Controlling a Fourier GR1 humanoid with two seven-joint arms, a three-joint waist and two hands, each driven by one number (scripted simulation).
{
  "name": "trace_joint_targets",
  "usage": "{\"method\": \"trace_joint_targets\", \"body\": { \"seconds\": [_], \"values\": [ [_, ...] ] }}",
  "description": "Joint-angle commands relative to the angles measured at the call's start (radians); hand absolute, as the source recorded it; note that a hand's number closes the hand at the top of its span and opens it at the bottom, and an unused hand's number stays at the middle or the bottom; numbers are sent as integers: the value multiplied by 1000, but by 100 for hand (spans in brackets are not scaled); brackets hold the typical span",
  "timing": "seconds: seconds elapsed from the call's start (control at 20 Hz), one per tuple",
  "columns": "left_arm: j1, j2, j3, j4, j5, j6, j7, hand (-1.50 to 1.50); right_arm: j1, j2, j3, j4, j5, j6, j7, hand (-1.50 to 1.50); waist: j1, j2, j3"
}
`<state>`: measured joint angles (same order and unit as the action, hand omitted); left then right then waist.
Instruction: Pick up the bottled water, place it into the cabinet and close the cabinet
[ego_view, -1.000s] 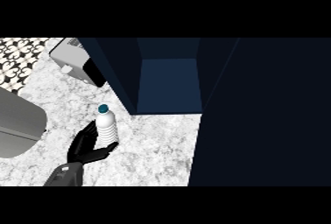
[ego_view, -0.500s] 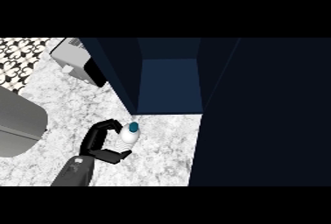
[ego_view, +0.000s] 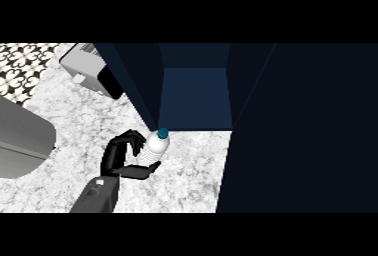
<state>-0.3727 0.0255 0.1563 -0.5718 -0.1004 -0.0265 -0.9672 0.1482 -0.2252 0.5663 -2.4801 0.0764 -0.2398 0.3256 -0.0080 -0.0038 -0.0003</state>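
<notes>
Curling round the lower body of the bottled water (ego_view: 156, 148), the left hand (ego_view: 120, 157) has its fingers wrapped on the bottle's far-left side and its thumb hooked under the base on the near side, so the bottle sits pinched between them. The teal cap (ego_view: 162, 133) points away from the fingertips, toward the open cabinet (ego_view: 196, 97), and the bottle lies tilted just short of the cabinet's blue floor, above the marble counter (ego_view: 184, 175).

A small plastic bottle like this is probably light, and if filled its weight would sit low, near the thumb. Its smooth wall may be slippery and would likely give a little under a squeeze, so the ribbed middle of the body, where the fingers already lie, looks like the best place to hold; the narrow neck beyond the fingertips would offer less to hold and let the bottle swing.

Counted: one bottle, one cap, one hand in view, one cabinet opening ahead of the fingers, one dark cabinet door (ego_view: 303, 130) standing to the thumb's right, one grey toaster-like appliance (ego_view: 88, 67) far beyond the knuckles. The right hand does not show.
</notes>
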Motion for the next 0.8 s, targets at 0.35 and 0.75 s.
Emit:
{"method": "trace_joint_targets", "body": {
  "seconds": [0.35,0.75],
  "values": [
    [24,-25,-320,-327,344,119,262,150,-39,-4,-14,-87,27,-22,95,-150,1,-1,0],
    [7,-25,-492,-567,430,319,475,150,28,-38,-12,-83,39,-17,19,-150,0,1,0]
  ]
}}
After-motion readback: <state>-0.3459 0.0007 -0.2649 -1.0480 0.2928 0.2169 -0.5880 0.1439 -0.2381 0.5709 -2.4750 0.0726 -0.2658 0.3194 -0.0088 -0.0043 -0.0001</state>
